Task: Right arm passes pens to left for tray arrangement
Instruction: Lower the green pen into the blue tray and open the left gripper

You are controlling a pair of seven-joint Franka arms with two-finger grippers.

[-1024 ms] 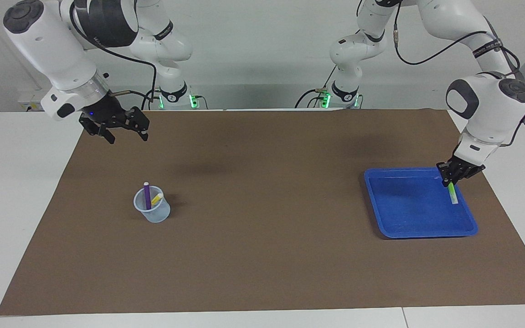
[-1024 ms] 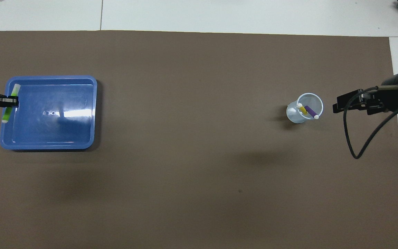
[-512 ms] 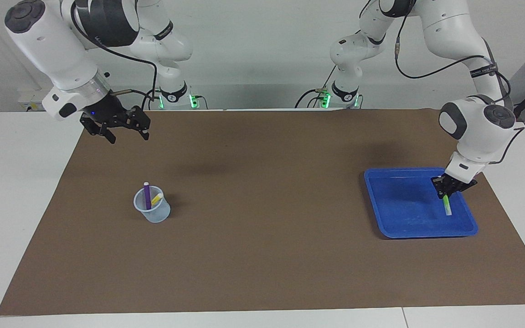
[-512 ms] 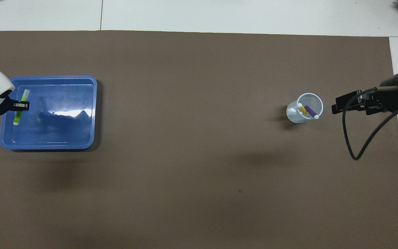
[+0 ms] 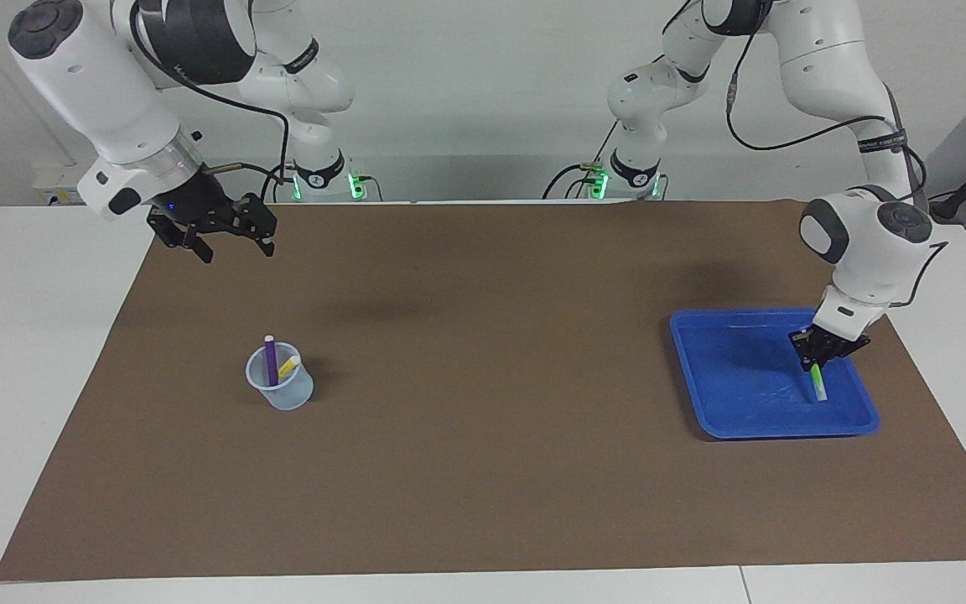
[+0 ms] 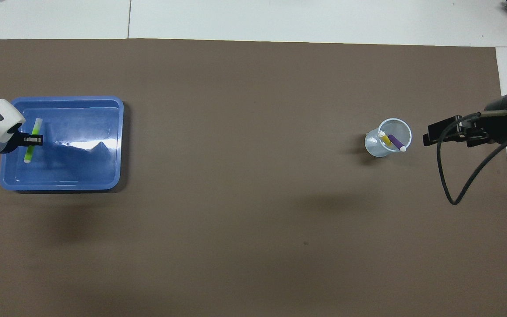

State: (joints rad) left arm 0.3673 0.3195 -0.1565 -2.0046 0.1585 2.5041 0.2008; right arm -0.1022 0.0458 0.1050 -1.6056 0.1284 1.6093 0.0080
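Inside tray (image 5: pixel 701 369), left end effector (image 5: pixel 814 362) grips green pen (image 5: pixel 819 385).

Bright, even overhead light; sharp pictures, glare on the tray (image 6: pixel 104 145).

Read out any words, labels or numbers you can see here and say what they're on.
Black band on the left arm: white lettering, too small to read.
Black band on the right arm: white lettering, too small to read.
Green pen, tray, cup: no text visible.

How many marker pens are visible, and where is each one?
3. The green pen is held by the left gripper over the blue tray; the purple pen and yellow pen stand in the cup.
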